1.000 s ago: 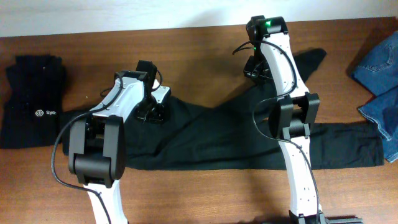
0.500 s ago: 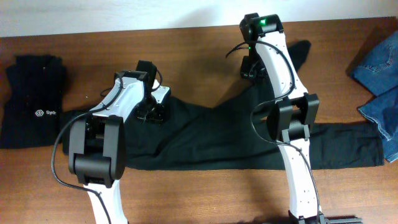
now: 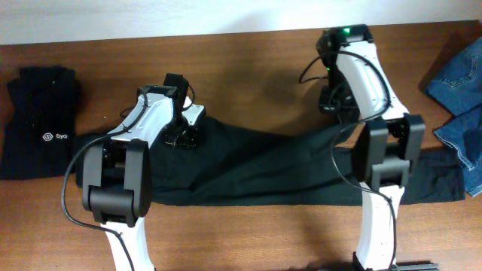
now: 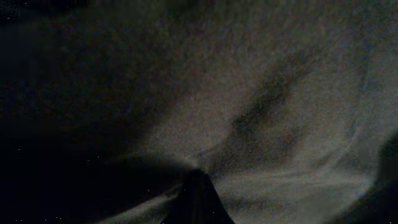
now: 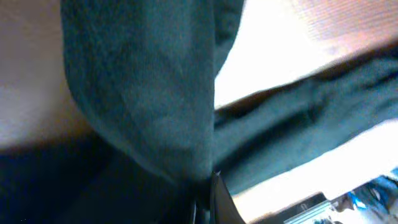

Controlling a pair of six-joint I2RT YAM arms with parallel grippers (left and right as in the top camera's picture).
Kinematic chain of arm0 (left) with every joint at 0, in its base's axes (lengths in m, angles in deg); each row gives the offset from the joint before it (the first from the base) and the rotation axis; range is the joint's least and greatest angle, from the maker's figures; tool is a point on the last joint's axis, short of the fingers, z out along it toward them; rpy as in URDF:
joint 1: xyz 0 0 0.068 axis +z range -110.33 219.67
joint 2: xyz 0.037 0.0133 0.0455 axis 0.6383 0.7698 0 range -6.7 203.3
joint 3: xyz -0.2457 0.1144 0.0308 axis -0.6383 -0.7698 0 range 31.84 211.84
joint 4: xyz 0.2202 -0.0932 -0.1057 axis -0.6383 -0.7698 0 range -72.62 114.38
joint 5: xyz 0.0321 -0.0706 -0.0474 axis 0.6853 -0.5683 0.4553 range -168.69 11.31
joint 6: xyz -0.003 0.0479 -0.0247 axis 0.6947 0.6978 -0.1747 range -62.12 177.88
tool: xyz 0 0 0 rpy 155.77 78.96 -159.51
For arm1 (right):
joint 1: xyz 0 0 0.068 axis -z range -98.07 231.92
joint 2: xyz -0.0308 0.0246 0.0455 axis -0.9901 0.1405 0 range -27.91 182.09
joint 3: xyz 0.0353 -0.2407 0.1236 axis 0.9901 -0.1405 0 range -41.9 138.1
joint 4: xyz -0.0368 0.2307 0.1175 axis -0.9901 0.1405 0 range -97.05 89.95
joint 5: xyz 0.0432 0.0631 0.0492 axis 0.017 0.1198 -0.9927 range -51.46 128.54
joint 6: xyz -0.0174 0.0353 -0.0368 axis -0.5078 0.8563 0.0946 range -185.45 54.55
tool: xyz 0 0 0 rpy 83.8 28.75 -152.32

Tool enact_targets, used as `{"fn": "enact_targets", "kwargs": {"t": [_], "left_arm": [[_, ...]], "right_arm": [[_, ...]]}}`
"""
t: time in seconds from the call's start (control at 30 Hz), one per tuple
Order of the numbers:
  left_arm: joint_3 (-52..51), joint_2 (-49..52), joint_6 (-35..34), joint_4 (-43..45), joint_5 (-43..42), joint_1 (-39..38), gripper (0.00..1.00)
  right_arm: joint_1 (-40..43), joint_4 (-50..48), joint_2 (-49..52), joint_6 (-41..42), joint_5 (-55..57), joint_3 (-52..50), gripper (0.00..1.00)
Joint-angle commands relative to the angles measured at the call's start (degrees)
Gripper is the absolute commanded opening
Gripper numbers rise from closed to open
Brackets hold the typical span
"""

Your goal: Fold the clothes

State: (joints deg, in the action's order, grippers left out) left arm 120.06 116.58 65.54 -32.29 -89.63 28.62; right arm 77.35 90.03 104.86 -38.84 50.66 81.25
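Trousers [image 3: 256, 169]: we are logging them lying on the table [image 3: 241, 60], long axis running left-right, waist pointing left.
Left gripper [image 3: 183, 138]: pinching waist fabric.
Right gripper [image 3: 335, 105]: pinching one leg.

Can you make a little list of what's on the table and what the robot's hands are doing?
table: brown wood
black trousers: spread across the middle
left hand: down on the trousers' left end, grip too dark to see
right hand: pinching one trouser leg, held up
black top: far left, white logo
blue jeans: right edge
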Motion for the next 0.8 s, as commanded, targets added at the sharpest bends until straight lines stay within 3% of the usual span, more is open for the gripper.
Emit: {"fn": "enact_targets", "kwargs": {"t": [0.0, 0.43, 0.77], "left_arm": [[-0.8, 1.8, -0.3, 0.9, 1.9, 0.7, 0.01], [-0.8, 1.8, -0.3, 3.6, 1.9, 0.7, 0.01], [-0.8, 1.8, -0.3, 7.2, 1.9, 0.7, 0.01]], "right_arm": [[-0.3, 0.0, -3.1, 0.5, 1.9, -6.3, 0.04], [-0.2, -1.2, -16.1, 4.2, 2.1, -24.2, 0.04], [-0.2, -8.3, -22.9, 10.9, 1.9, -42.9, 0.04]]}}
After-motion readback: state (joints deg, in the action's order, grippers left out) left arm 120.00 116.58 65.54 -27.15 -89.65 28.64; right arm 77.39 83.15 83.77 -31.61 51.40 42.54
